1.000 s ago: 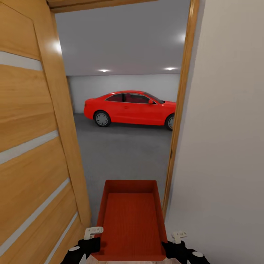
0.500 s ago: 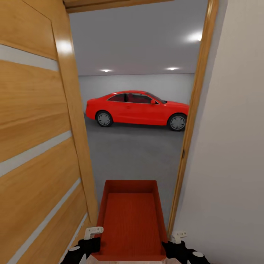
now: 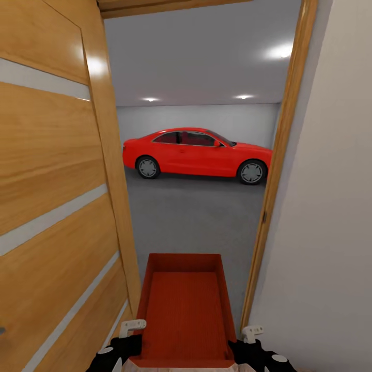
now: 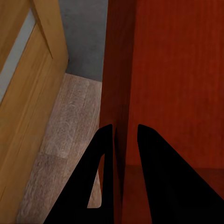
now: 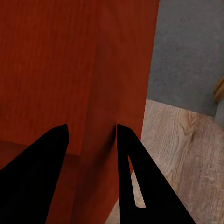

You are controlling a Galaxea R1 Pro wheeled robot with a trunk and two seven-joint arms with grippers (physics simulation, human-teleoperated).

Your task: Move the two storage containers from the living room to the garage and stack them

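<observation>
The garage (image 3: 201, 62) opens ahead through a doorway, a bare room with pale grey walls, a grey ceiling with small round lights, and a dark grey concrete floor (image 3: 191, 222). A red car (image 3: 199, 153) stands side-on near the far wall, well beyond the threshold. At the left of the head view the orange-brown wooden door (image 3: 51, 196) stands swung open, its face crossed by pale strips. The wooden door frame (image 3: 279, 155) runs down the right side of the opening, and a plain beige wall (image 3: 330, 206) lies beyond it.

One storage container (image 3: 185, 310), an orange-red open-topped bin with smooth walls and a ribbed bottom, is carried low in front of the robot, lengthwise toward the opening, between the door and the frame. Its far end reaches over the concrete, while its near end sits between the two hands.

The left hand (image 3: 130, 327) is clenched on the container's left wall: in the left wrist view the left hand's (image 4: 125, 149) two dark fingers straddle that wall, one inside the bin and one outside. The right hand (image 3: 251, 331) grasps the right wall in the same way, and in the right wrist view its (image 5: 91, 140) fingers stand either side of the red wall.

Under the container's near part the wrist views show light wood plank flooring (image 4: 70, 135), which meets the grey concrete at the threshold.
</observation>
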